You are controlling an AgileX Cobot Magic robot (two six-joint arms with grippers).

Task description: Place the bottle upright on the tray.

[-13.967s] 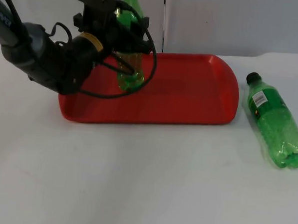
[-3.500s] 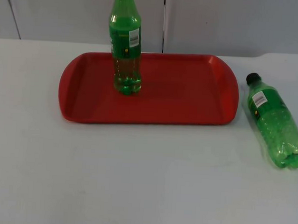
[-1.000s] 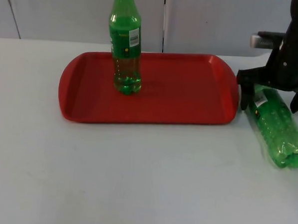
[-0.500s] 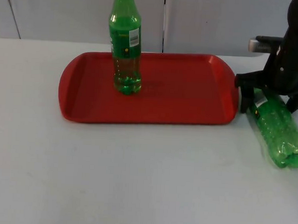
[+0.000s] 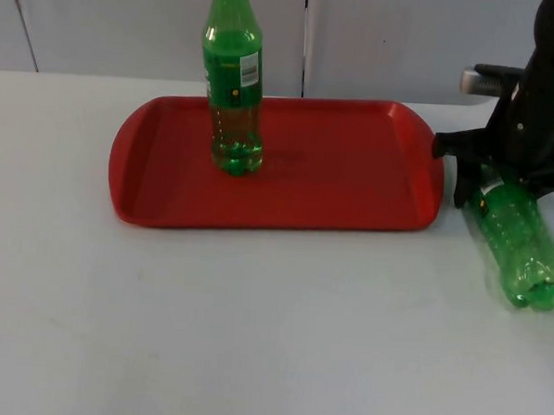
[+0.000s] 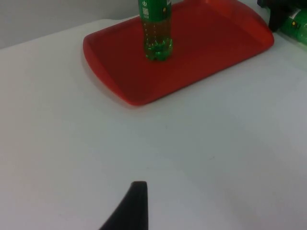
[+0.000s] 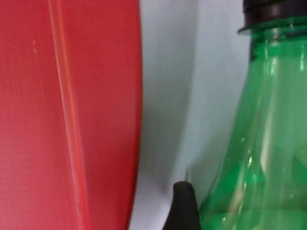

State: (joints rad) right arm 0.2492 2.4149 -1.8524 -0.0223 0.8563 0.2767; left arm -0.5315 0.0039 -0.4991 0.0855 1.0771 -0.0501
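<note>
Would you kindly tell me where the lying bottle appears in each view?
Top view: lying bottle right of the tray, under the right gripper.
Left wrist view: a green sliver beyond the tray's far end.
Right wrist view: neck and shoulder.
Shared landmark: the red tray.

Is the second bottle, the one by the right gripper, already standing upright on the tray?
No: the second bottle lies on its side on the white table, off the right end of the red tray, with the right gripper at its neck.
</note>
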